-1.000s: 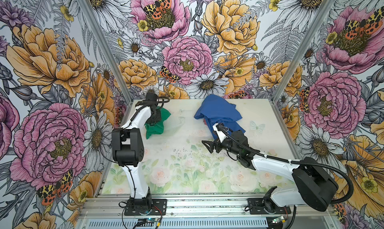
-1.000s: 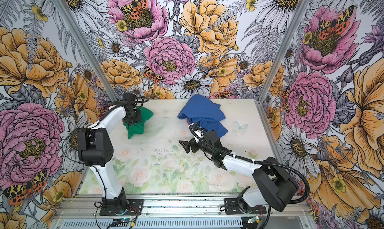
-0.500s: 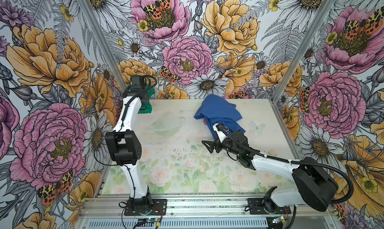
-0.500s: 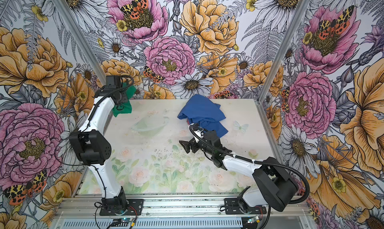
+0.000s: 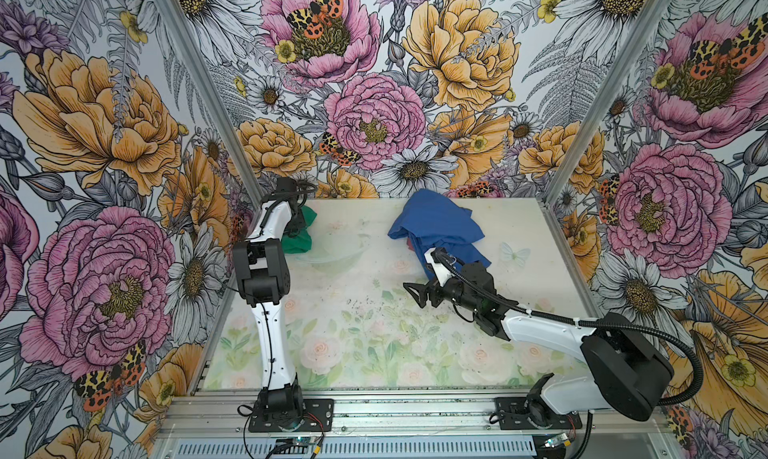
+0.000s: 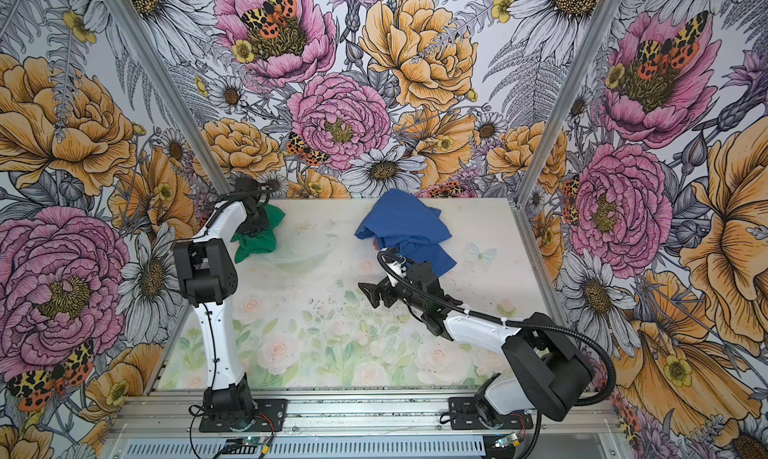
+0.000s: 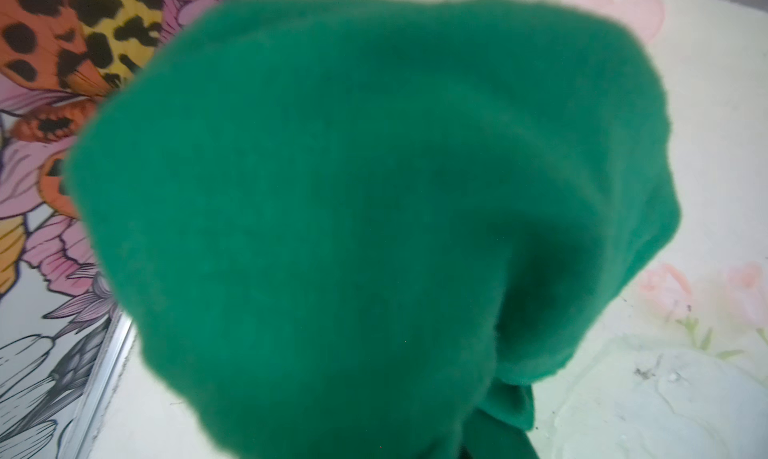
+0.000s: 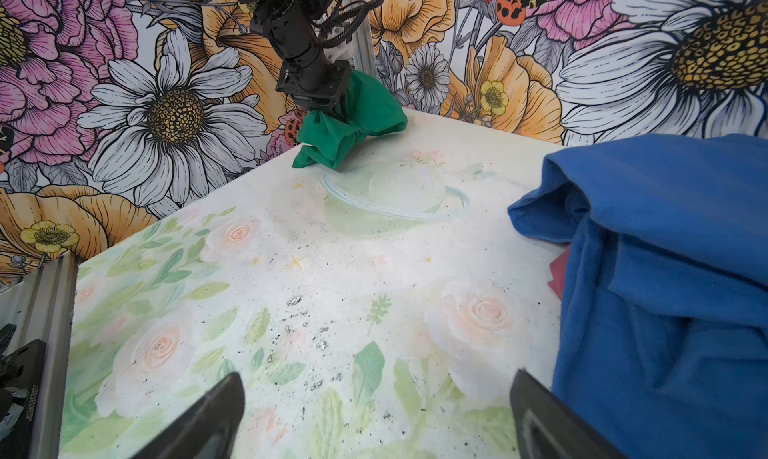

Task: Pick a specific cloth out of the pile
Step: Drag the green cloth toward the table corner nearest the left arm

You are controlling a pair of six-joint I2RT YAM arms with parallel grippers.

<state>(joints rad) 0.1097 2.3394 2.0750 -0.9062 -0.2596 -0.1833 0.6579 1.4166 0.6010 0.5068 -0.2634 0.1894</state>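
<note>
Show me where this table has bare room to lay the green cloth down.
Free: the table in front of the right gripper, and the strip between green cloth and pile. Crowded: the back left corner, where the left gripper holds the green cloth, and the pile's near edge beside the right gripper.

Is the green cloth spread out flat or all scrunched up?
Scrunched up: the green cloth hangs in a bunched lump from the left tool, which pinches it.

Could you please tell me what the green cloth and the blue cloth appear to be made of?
The green cloth: probably fleece or felt, matte; up close its surface is fuzzy, with no visible weave. The blue cloth: possibly a cotton knit, matte; faint fine lines run across it and it falls in limp folds. Neither fibre is certain.
</note>
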